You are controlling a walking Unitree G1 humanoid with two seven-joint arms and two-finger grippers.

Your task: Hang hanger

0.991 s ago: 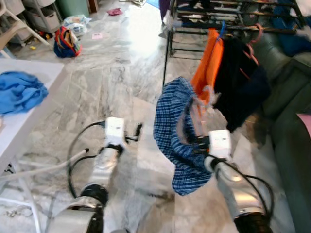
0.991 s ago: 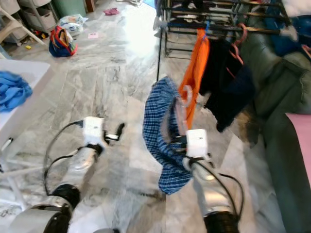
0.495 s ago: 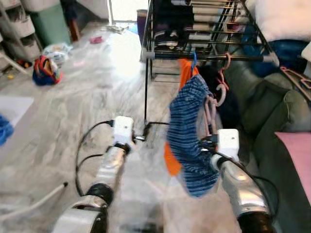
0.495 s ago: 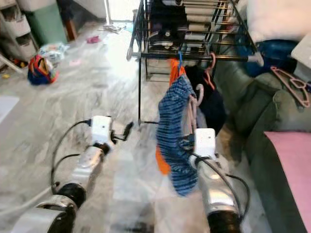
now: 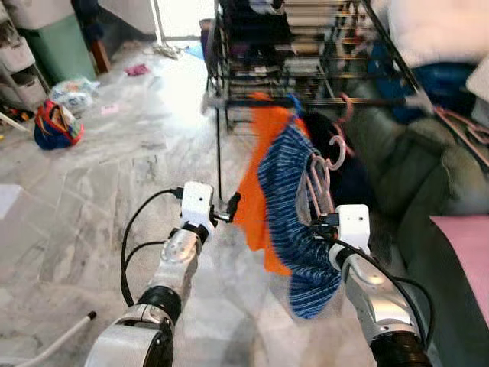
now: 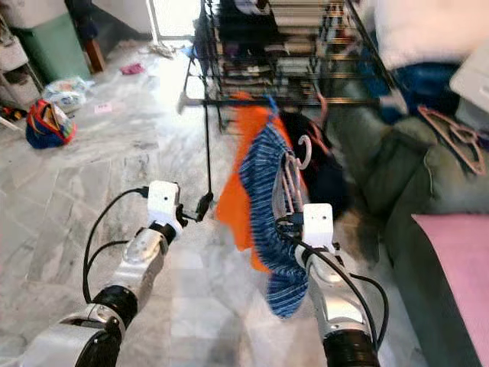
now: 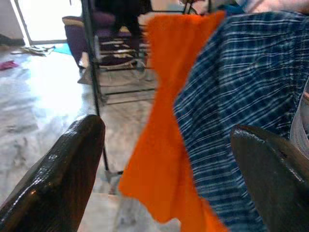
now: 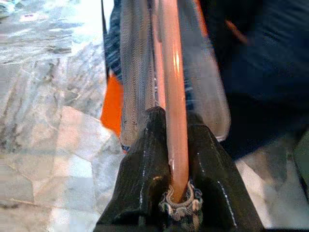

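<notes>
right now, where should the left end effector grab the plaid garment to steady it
Grip the loose lower hem of the plaid garment, coming from the robot's left, in front of the orange cloth. The right end effector is clamped on the pink hanger, and the open left end effector faces the fabric.

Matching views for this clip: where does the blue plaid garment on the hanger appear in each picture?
Left eye view: blue plaid garment at centre, just left of the right gripper.
Right eye view: centre.
Left wrist view: on the right, between the left gripper's fingers.
Right wrist view: a blurred strip behind the pink hanger.
Shared landmark: orange garment, beside the plaid.
</notes>
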